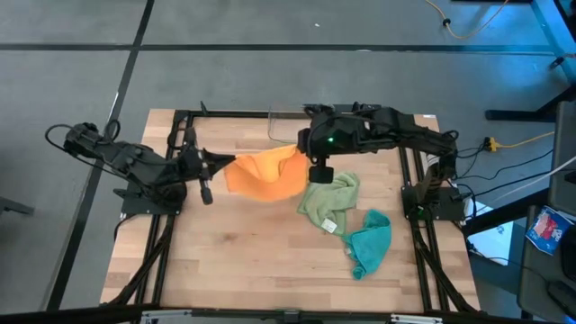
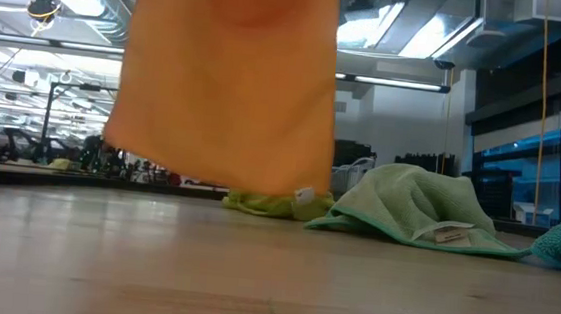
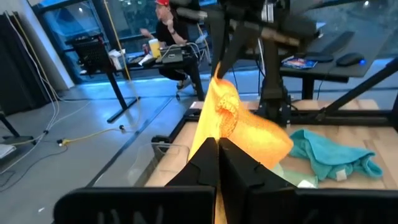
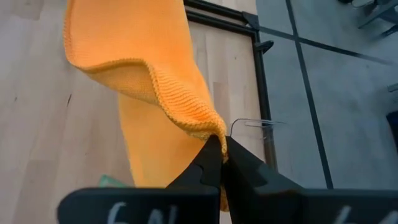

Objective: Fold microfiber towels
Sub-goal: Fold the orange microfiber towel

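My left fingers (image 3: 216,149) are pressed together on one corner of the orange towel (image 1: 265,173), at its left edge above the wooden worktop (image 1: 243,261). The cloth is soft and finely looped, its hemmed edge rolling over in a ridge, and it hangs as a broad sheet between my two arms, its lower edge clear of the boards in the low view. That sheet blocks much of the low camera's sight across the worktop. My right fingers (image 4: 217,154) pinch the opposite corner, closed tight on the stitched hem, over the back middle of the worktop. Beneath the hanging cloth a bunched lime green towel (image 2: 269,203) lies on the wood. To its right the pale sage towel (image 1: 328,202) sits in a crumpled heap, plush, with a white tag (image 2: 449,233) showing at its front fold. Just beside it, farthest right, the teal towel (image 1: 370,241) lies rumpled. A clear plastic bin (image 1: 286,124) stands at the back edge, behind the orange cloth.
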Controlling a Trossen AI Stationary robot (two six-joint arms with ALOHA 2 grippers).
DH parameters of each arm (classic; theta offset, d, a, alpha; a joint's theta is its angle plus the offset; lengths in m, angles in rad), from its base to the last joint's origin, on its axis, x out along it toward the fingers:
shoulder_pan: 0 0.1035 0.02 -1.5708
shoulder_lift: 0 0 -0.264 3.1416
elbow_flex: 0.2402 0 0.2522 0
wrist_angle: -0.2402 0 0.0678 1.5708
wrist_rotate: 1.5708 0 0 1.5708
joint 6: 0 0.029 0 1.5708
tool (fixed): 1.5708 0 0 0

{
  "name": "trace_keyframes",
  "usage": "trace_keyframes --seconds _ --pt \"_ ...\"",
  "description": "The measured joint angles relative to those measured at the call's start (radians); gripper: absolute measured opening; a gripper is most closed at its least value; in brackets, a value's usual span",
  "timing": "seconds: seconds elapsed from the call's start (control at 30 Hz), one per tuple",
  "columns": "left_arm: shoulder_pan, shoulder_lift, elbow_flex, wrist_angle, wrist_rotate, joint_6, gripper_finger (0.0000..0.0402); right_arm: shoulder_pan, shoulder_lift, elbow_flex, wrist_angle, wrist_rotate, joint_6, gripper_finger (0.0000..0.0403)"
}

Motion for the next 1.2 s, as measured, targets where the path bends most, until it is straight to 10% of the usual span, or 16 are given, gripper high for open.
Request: trace_keyframes --seconds 1.2 --pt "-0.22 -0.085 -0.001 -0.294 -0.069 -0.329 0.0 0.176 0.012 -0.007 0.028 -0.125 0.161 0.0008"
